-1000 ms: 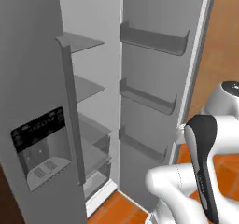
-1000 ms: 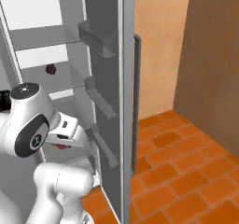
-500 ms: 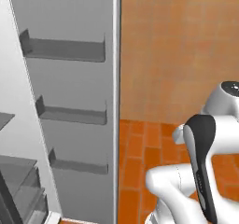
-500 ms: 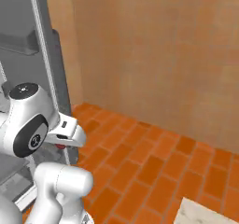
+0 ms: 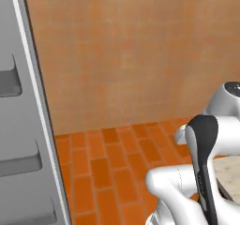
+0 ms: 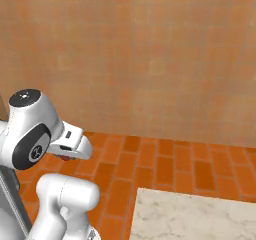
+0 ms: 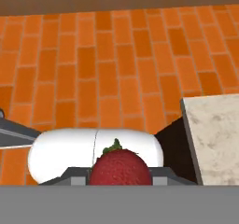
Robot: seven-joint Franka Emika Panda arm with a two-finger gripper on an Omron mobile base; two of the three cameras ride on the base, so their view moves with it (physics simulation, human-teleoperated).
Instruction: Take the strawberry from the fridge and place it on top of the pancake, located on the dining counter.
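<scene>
Between my fingertips, low in the hand view, I am pinching the strawberry (image 7: 121,167), my claw (image 7: 121,175) pressed in on both sides of it. The berry is sitting bright red with a small green leaf sticking up at its top, and my fingers are showing on both sides of it. Beyond it the orange brick floor (image 7: 107,64) is stretching away toward a brown wall. A corner of the dining counter (image 7: 212,129) is showing at the right of the hand view, beige and marbled, with its dark base just beside the berry's far side.

In the right base view my claw (image 6: 65,157) is hanging under my white wrist, a speck of red peeking out below it, and the counter's pale top (image 6: 195,216) is lying low and to the right, well apart from my hand. In the left base view the fridge (image 5: 21,139) is standing along the left edge, its grey door shelves facing in.
</scene>
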